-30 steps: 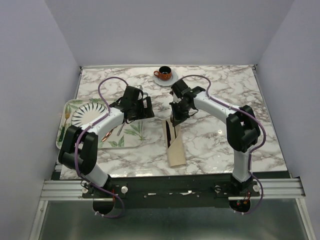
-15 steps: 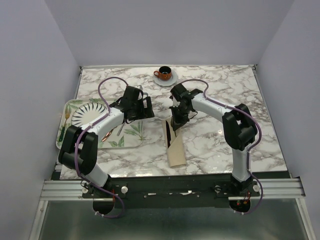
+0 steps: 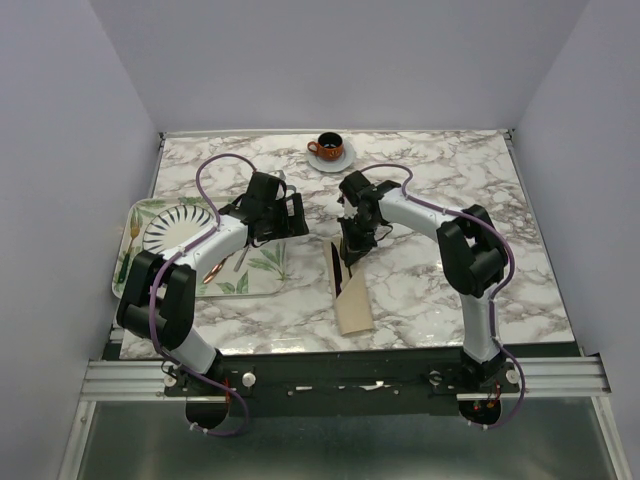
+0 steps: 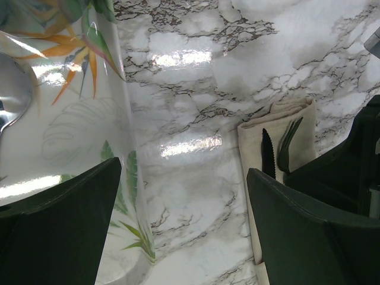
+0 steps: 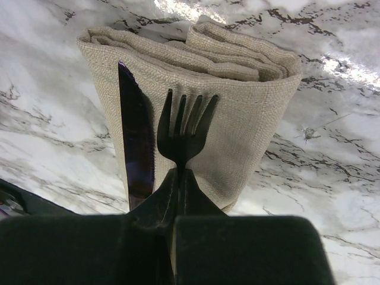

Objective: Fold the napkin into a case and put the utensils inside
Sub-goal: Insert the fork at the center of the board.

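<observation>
Right wrist: one fork (image 5: 184, 130), one knife (image 5: 135, 142) on one napkin (image 5: 249, 119); right gripper (image 5: 178, 196) pinching fork; left gripper (image 4: 184, 172) spread, empty.

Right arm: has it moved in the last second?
Yes. Its elbow has swung left, away from the table's right edge, while the right gripper, shut on the fork, stays over the case.

Bright, even overhead light. I note glare streaks on the table (image 4: 178, 59) and tray (image 4: 53, 71); wrist-view foregrounds dark, soft.
</observation>
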`<state>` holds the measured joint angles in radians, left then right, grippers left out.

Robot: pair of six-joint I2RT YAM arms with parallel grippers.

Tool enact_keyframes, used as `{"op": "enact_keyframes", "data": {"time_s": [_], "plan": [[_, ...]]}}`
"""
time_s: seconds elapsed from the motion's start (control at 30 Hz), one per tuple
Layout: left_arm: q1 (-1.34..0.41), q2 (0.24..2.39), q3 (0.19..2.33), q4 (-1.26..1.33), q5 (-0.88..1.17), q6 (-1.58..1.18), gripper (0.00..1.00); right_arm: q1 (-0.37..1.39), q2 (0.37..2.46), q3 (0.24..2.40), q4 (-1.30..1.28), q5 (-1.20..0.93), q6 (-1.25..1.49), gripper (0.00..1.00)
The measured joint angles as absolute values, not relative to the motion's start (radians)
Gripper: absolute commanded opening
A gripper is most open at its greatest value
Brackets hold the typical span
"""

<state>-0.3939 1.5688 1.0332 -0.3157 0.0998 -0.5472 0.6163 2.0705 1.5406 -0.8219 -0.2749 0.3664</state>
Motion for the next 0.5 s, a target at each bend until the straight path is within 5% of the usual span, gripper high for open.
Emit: {"op": "enact_keyframes", "data": {"time_s": [0.13, 0.33, 0.5], "plan": [[-0.394, 1.569, 1.033, -0.316, 0.1, -0.544, 0.99, 0.616, 2.07, 1.541, -0.822, -0.275, 0.366, 0.06], [-0.394, 1.569, 1.033, -0.316, 0.1, -0.535, 0.99, 0.616, 2.07, 1.541, -0.824, -0.277, 0.368, 0.3], [-0.394, 1.569, 1.033, -0.316, 0.107, -0.527, 0.96, 0.618, 2.07, 1.539, -0.836, -0.282, 0.366, 0.37]]}}
